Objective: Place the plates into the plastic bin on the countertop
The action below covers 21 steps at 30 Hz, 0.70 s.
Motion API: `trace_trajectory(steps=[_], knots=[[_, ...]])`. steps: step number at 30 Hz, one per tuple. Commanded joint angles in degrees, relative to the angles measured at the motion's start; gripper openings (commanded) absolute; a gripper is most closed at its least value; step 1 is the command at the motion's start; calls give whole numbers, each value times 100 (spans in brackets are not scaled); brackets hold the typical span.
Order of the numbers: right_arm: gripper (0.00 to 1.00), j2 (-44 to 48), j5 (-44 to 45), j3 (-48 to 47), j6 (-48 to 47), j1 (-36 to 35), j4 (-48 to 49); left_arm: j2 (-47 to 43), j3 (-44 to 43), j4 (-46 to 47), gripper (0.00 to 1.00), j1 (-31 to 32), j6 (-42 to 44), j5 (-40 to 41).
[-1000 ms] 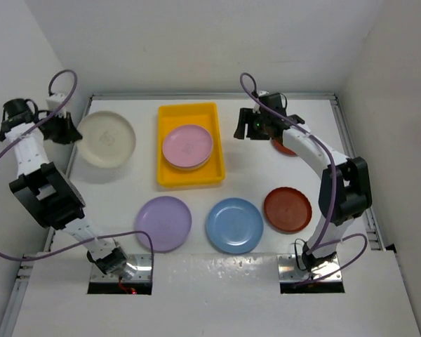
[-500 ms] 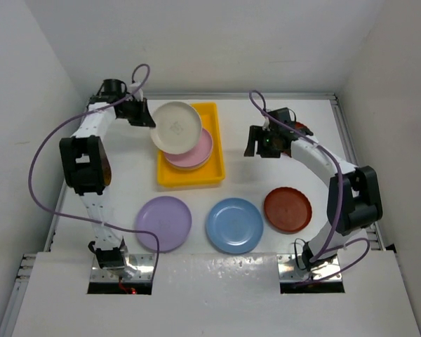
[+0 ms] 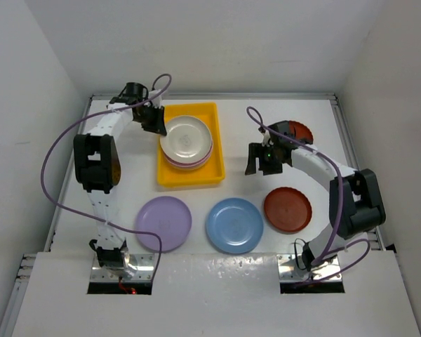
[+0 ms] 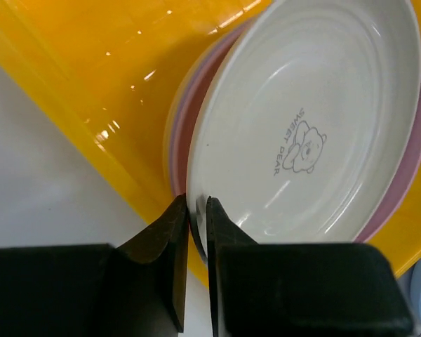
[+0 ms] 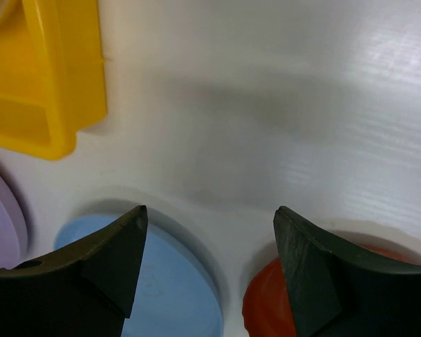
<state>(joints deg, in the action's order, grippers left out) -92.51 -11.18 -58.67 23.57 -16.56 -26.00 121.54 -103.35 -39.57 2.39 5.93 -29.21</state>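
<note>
Four plates lie outside the bin (image 3: pixel 189 180). A lilac plate (image 3: pixel 163 223), a blue plate (image 3: pixel 234 225) and a red-brown plate (image 3: pixel 288 209) are in a row by the near edge. A second red-brown plate (image 3: pixel 299 130) is by the right edge, half hidden by the right arm. The bin stands mid-far, with its long axis near to far, and the cream plate (image 3: pixel 186 135) lies in it on the pink plate (image 4: pixel 184 133). The left gripper (image 4: pixel 198 203) is almost closed on the cream plate's rim. The right gripper (image 5: pixel 209 214) is wide open and holds nothing.

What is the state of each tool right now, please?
Left tool: closed on the cream plate, at its rim.
Right tool: open, holding nothing.
</note>
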Motion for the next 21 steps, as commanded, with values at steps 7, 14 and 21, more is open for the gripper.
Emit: trace_trajectory(steps=[7, 14, 21], knots=[[72, 383, -684, 997, -907, -497, 568, 46, -265, -402, 30, 226, 321, 460], [68, 128, -614, 1244, -1241, -840, 719, 46, -501, -516, 52, 226, 426, 575], [36, -144, -535, 1332, -1294, -1016, 974, 46, -625, -674, 54, 226, 532, 750]])
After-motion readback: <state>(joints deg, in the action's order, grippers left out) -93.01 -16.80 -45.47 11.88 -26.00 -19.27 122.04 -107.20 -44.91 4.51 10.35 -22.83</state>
